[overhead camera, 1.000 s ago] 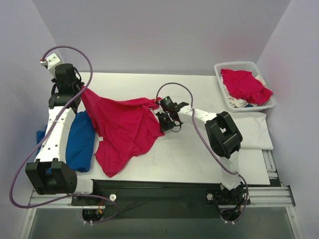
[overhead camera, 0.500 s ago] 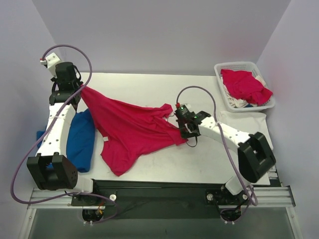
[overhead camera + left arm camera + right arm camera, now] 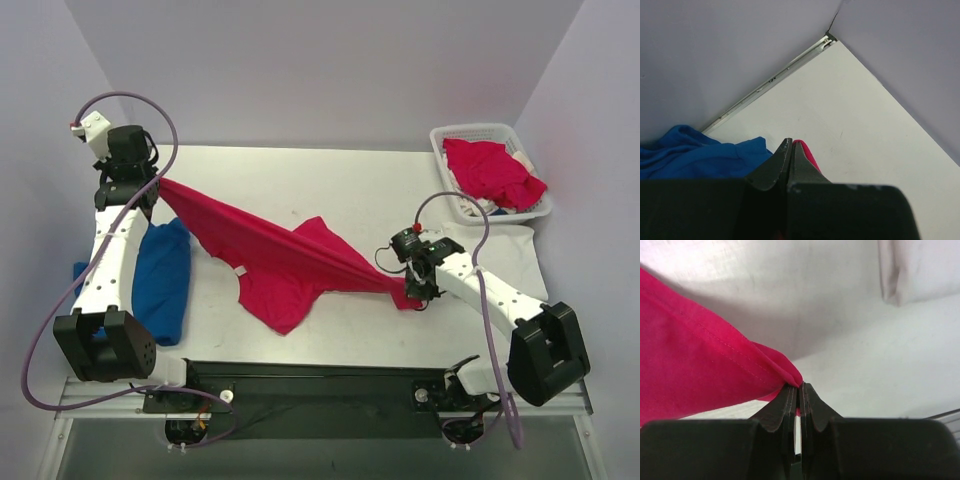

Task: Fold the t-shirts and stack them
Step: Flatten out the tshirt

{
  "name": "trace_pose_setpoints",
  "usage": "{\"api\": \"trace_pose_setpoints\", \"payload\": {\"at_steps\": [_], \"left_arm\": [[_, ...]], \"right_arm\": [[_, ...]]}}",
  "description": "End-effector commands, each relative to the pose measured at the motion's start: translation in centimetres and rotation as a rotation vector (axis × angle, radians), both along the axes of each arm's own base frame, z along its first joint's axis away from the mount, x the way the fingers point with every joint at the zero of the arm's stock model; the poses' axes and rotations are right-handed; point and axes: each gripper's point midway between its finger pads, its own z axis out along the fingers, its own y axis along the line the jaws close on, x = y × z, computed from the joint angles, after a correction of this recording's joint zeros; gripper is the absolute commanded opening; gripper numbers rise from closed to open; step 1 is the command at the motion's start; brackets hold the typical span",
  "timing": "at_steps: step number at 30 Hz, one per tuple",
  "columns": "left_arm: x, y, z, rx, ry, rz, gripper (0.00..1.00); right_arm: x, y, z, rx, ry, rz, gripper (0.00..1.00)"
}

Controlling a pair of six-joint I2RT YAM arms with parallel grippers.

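A bright pinkish-red t-shirt is stretched in the air across the table, from back left to front right. My left gripper is shut on its back-left corner; a sliver of red cloth shows beside the left gripper's tips. My right gripper is shut on the shirt's other end, and the hem bunches at the right gripper's tips. More pinkish-red shirts lie in the basket. A flat white shirt lies at the right.
A white lattice basket stands at the back right corner. A blue garment lies at the left edge under my left arm; it also shows in the left wrist view. Grey walls close in on three sides.
My right gripper has pulled its end of the red shirt right and toward the front. The shirt has gone from a slack drape to a taut band. My left gripper has moved slightly left.
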Motion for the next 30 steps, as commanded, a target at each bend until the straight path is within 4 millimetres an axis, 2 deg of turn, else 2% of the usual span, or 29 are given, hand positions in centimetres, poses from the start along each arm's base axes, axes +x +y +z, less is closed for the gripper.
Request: {"api": "trace_pose_setpoints", "payload": {"at_steps": [1, 2, 6, 9, 10, 11, 13, 14, 16, 17, 18, 19, 20, 21, 22, 24, 25, 27, 28, 30], "left_arm": [[-0.8, 1.7, 3.8, 0.014, -0.105, 0.083, 0.0], [-0.8, 1.7, 3.7, 0.011, -0.106, 0.084, 0.0], [-0.8, 1.1, 2.1, -0.022, -0.087, 0.06, 0.0], [-0.8, 0.6, 0.4, -0.049, -0.064, 0.045, 0.0], [-0.9, 0.4, -0.2, -0.063, -0.056, 0.045, 0.0], [-1.2, 0.3, -1.3, -0.074, -0.034, 0.047, 0.0], [-1.4, -0.1, -2.4, -0.097, -0.023, 0.041, 0.0], [-1.7, -0.3, -3.2, -0.104, -0.01, 0.041, 0.0], [-1.6, -0.8, -3.7, -0.117, -0.003, 0.027, 0.0], [-1.6, -1.3, -4.3, -0.121, 0.01, 0.015, 0.0], [-1.6, -1.6, -4.7, -0.125, 0.017, 0.006, 0.0], [-1.5, -2.0, -4.9, -0.131, 0.019, 0.002, 0.0], [-1.5, -2.5, -5.2, -0.132, 0.025, -0.011, 0.0], [-1.5, -3.0, -6.0, -0.134, 0.042, -0.02, 0.0], [-1.5, -3.4, -6.2, -0.135, 0.046, -0.028, 0.0], [-1.8, -3.5, -7.1, -0.128, 0.066, -0.018, 0.0], [-1.7, -4.7, -7.3, -0.126, 0.071, -0.044, 0.0], [-1.7, -4.9, -7.9, -0.12, 0.086, -0.041, 0.0], [-1.8, -4.9, -8.0, -0.123, 0.085, -0.037, 0.0], [-1.5, -5.0, -8.2, -0.128, 0.089, -0.043, 0.0]], "right_arm": [[-4.7, -1.1, -1.2, -0.02, 0.145, -0.059, 0.0], [-5.1, -0.7, -1.3, -0.011, 0.152, -0.051, 0.0], [-5.7, 1.0, -0.7, -0.008, 0.13, -0.016, 0.38], [-3.8, 1.8, 1.5, -0.034, -0.002, 0.001, 0.47], [-2.9, 1.8, 2.3, -0.053, -0.051, -0.001, 0.48], [-1.4, 2.7, 3.6, -0.036, -0.103, 0.014, 0.48], [0.5, 3.5, 4.6, -0.038, -0.157, 0.043, 0.48], [2.7, 5.1, 6.2, -0.004, -0.225, 0.082, 0.48], [5.1, 7.1, 6.6, 0.006, -0.254, 0.146, 0.47], [7.5, 9.5, 8.3, 0.071, -0.323, 0.18, 0.47], [8.7, 10.4, 8.9, 0.063, -0.337, 0.233, 0.46], [10.1, 11.6, 7.8, 0.047, -0.312, 0.263, 0.45], [11.3, 13.3, 7.7, 0.075, -0.318, 0.307, 0.43], [13.4, 14.8, 9.4, 0.084, -0.361, 0.344, 0.42], [14.6, 15.7, 7.2, 0.059, -0.313, 0.368, 0.41], [17.6, 18.1, 6.3, 0.081, -0.301, 0.419, 0.38], [18.7, 19.0, 6.2, 0.095, -0.305, 0.435, 0.38], [20.5, 20.6, 5.6, 0.151, -0.306, 0.461, 0.37], [22.4, 21.0, 5.6, 0.172, -0.324, 0.458, 0.37], [24.1, 22.1, 5.9, 0.226, -0.346, 0.468, 0.38]]}}
